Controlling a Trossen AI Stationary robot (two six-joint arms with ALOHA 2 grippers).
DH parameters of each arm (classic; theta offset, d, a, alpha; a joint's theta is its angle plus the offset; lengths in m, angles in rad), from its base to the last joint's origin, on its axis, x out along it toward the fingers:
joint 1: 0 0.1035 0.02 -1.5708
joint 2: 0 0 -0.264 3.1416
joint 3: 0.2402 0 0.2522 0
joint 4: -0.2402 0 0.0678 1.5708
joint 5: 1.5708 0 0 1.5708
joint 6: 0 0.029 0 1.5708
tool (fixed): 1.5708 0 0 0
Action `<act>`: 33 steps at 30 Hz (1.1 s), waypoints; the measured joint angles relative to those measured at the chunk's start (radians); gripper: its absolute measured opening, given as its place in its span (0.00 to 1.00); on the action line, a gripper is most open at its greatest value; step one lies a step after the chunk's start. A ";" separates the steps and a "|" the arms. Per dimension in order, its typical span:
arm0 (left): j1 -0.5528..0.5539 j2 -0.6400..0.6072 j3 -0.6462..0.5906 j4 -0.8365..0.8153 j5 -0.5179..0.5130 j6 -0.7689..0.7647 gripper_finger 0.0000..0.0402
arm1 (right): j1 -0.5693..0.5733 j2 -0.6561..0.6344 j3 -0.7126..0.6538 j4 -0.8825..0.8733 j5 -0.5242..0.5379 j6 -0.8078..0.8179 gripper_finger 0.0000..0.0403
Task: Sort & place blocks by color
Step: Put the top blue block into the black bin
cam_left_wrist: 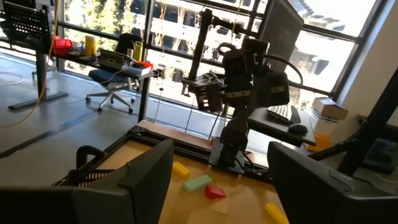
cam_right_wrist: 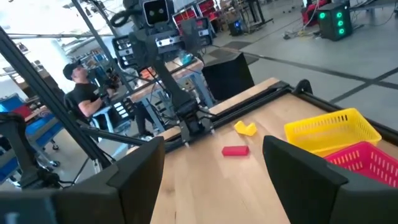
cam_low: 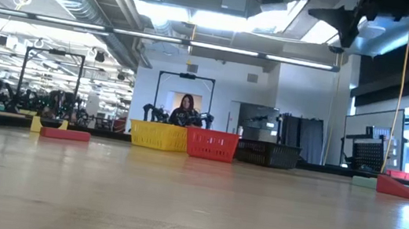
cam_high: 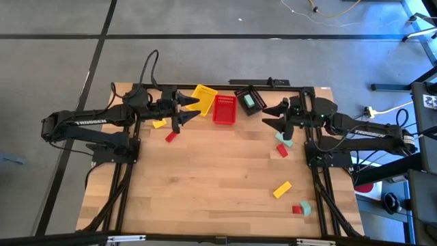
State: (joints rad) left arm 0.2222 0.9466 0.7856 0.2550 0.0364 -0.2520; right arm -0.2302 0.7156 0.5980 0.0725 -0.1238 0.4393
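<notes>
Both grippers hang open above the table's far part and hold nothing. My left gripper (cam_high: 194, 108) (cam_left_wrist: 221, 150) is just left of the yellow basket (cam_high: 203, 95). My right gripper (cam_high: 268, 115) (cam_right_wrist: 213, 144) is right of the red basket (cam_high: 224, 109) and near the black basket (cam_high: 249, 100), which has a teal block (cam_high: 250, 102) in it. A yellow block (cam_high: 159, 124) stands upright and a red block (cam_high: 171, 137) lies flat near my left gripper. A teal block and a red block (cam_high: 283, 152) lie below my right gripper. A yellow bar (cam_high: 282, 189) and a red and teal pair (cam_high: 301, 208) lie toward the near right corner.
The three baskets stand in a row at the far edge, as the low view shows: yellow basket (cam_low: 158, 135), red basket (cam_low: 211, 144), black basket (cam_low: 266, 153). The middle and near left of the wooden table (cam_high: 205, 184) show bare wood. A person (cam_right_wrist: 81, 87) sits beyond the table.
</notes>
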 joint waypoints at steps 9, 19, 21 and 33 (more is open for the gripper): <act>0.000 0.000 0.000 0.000 -0.001 -0.006 0.63 | -0.003 0.163 0.178 -0.595 0.208 0.112 0.68; 0.000 0.000 0.000 0.000 -0.020 -0.006 0.63 | -0.067 0.453 0.197 -1.047 0.220 0.234 0.68; 0.000 0.000 0.000 0.000 -0.020 -0.007 0.63 | -0.075 0.494 0.180 -1.037 0.220 0.220 0.68; 0.000 0.000 0.000 0.001 -0.022 -0.007 0.63 | -0.095 0.680 0.164 -1.004 0.237 0.079 0.68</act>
State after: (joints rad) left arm 0.2222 0.9466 0.7856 0.2558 0.0148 -0.2592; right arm -0.3256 1.3958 0.7624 -0.9315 0.1128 0.5185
